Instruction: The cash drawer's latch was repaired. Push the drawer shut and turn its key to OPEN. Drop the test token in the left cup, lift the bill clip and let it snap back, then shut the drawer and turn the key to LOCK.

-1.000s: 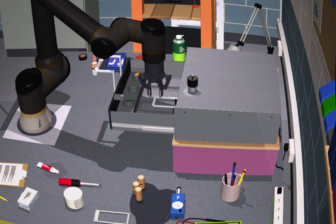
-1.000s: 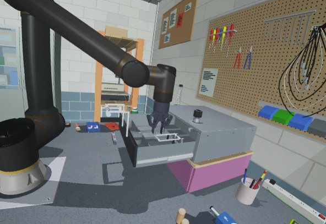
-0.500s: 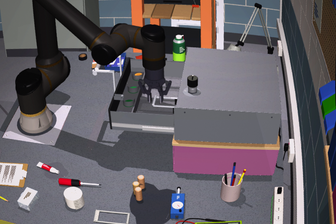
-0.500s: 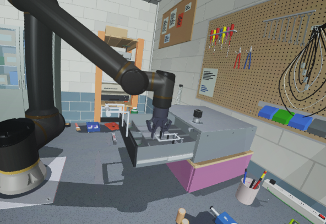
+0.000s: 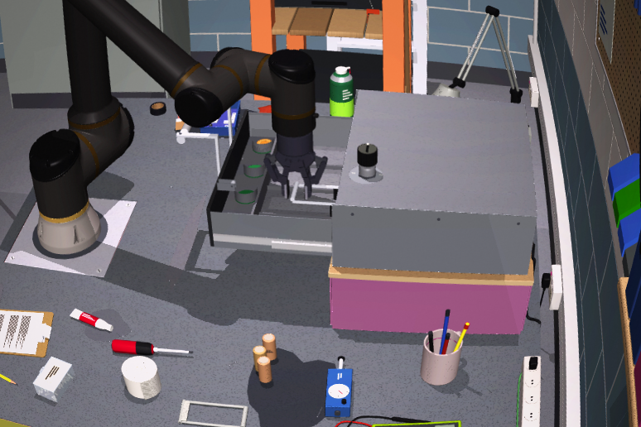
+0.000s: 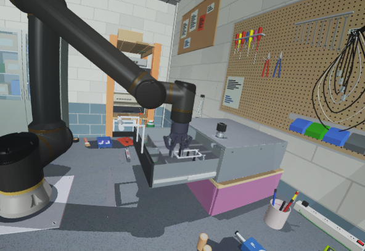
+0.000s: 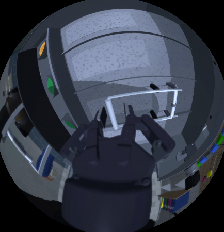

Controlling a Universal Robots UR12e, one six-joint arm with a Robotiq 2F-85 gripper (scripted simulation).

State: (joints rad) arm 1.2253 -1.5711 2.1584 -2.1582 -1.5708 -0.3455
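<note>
The white bill clip [image 5: 311,195] [image 6: 188,154] [image 7: 143,107] is partly hidden by my fingers. It is a wire frame lying in the tray of the open cash drawer [image 5: 269,190] [image 6: 175,159]. My gripper [image 5: 296,188] [image 6: 178,150] [image 7: 115,116] is open, reaches down into the drawer, and its fingers straddle the clip's near bar without holding it. Three cups sit along the drawer's outer side. The far cup [image 5: 263,144] [image 7: 42,48] holds an orange token. The middle cup [image 5: 253,169] [image 7: 50,85] and near cup [image 5: 245,194] [image 7: 70,124] show green. The key knob [image 5: 367,159] [image 6: 221,129] stands on the grey cabinet top.
A pen cup [image 5: 441,358] stands on the floor in front of the pink base [image 5: 429,304]. A green spray can [image 5: 341,92] stands behind the drawer. A white drawer handle [image 5: 199,136] [image 6: 132,128] sticks out from the drawer front. Corks [image 5: 265,355] and a screwdriver [image 5: 147,348] lie on the floor.
</note>
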